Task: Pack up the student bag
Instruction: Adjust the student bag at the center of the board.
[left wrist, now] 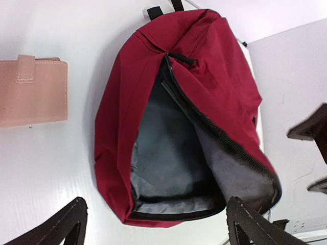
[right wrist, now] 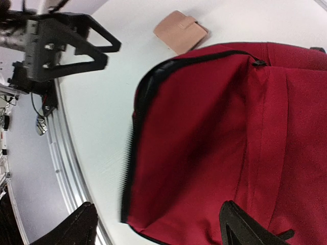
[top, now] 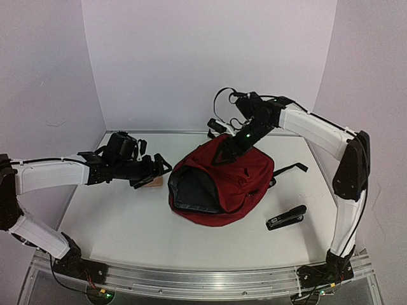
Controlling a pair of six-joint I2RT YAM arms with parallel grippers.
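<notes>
The dark red backpack (top: pixel 222 181) lies in the middle of the table, its zipper open and the grey-lined mouth (top: pixel 191 194) facing left and front. My left gripper (top: pixel 156 170) is open and empty just left of the mouth. In the left wrist view its jaws (left wrist: pixel 156 219) stand wide apart in front of the open bag (left wrist: pixel 173 127). My right gripper (top: pixel 227 150) is open over the bag's top rear. In the right wrist view its jaws (right wrist: pixel 158 219) are spread wide above the red fabric (right wrist: pixel 219 143).
A pink wallet (top: pixel 152 182) lies on the table under my left gripper; it also shows in the left wrist view (left wrist: pixel 30 92) and the right wrist view (right wrist: pixel 180 31). A black stapler (top: pixel 286 217) lies front right. A black strap (top: pixel 289 169) trails right of the bag.
</notes>
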